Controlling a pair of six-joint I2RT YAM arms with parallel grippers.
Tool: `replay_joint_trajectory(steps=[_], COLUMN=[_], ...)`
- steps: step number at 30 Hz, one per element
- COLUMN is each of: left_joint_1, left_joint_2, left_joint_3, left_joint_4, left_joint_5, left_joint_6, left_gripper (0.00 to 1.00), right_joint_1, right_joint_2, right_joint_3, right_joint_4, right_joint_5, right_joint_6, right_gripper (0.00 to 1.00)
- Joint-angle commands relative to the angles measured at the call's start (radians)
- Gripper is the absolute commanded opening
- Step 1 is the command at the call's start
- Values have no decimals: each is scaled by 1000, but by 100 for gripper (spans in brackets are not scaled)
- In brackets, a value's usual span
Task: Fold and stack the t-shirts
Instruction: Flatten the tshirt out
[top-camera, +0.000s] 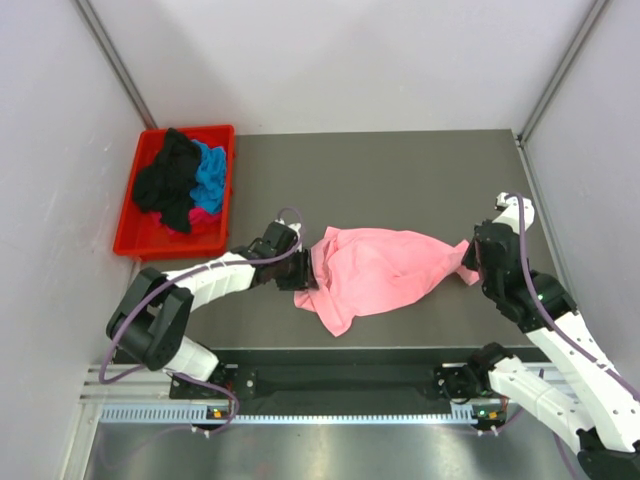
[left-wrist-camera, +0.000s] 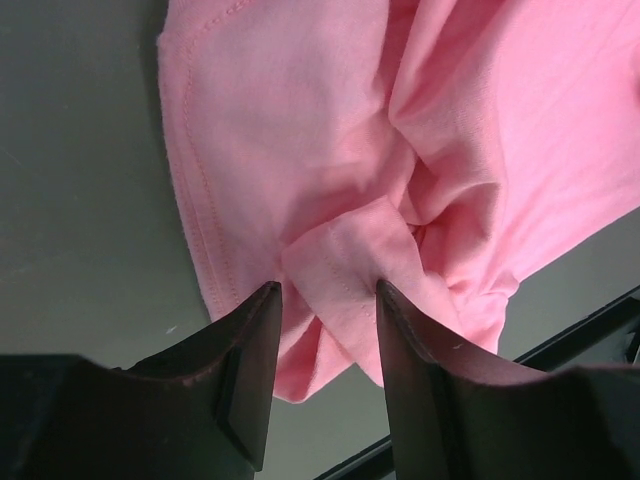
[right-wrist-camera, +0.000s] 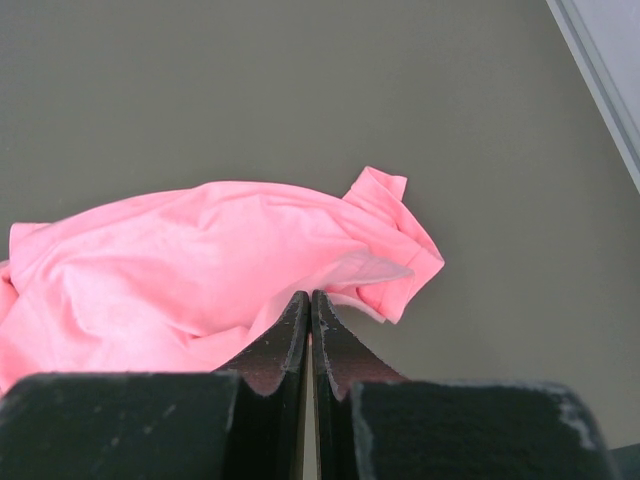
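Your left gripper (left-wrist-camera: 327, 286) spread astride a fold of the pink shirt (left-wrist-camera: 300, 130); your right gripper (right-wrist-camera: 310, 294) pressed together at its edge.

In the overhead view the left arm (top-camera: 200, 280), at about eight o'clock, and the right arm (top-camera: 545, 320), at about four o'clock, are both made of rounded white shells joined by black joint housings. A thin purplish-grey cable (top-camera: 289, 210) loops free alongside each. From the wrists, the fingers (left-wrist-camera: 250, 390) of the left gripper (left-wrist-camera: 327, 290) and those of the right gripper (right-wrist-camera: 309, 296) are matte black wedges with bevelled inner faces and pale scuffs along their edges.
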Motion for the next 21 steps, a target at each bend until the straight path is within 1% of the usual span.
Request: replay_joint_trajectory(steps=[1,10,14,16,17,19,21], left_joint_1=[2,2,2,2,2,2,2], left_joint_2=[7,27,44,47,50,46,40], left_joint_3=[-9,-11,0,3,9,17,24], left_joint_4=[57,72,76,75,70,60,41], left_joint_5=[11,8,8,4,1,-7,-15], left_joint_6=[6,18,18,18,18,17,17], left_gripper=[47,46,43,41,37,33,26], right_joint_1=[-9,-9,-9,-9,-9,-9,-9], right_joint_2=[0,-6,-10,-10,-8,-8,-10], right_joint_3=[5,8,8,7,10,10,8], right_joint_4=[25,25,24,25,25,24,25], right_joint_5=[0,-3,-3,-3,-3,-3,0], right_joint_6=[-8,-14,-14,-14,-16,-16,-18], right_gripper=[0,0,0,0,0,0,0])
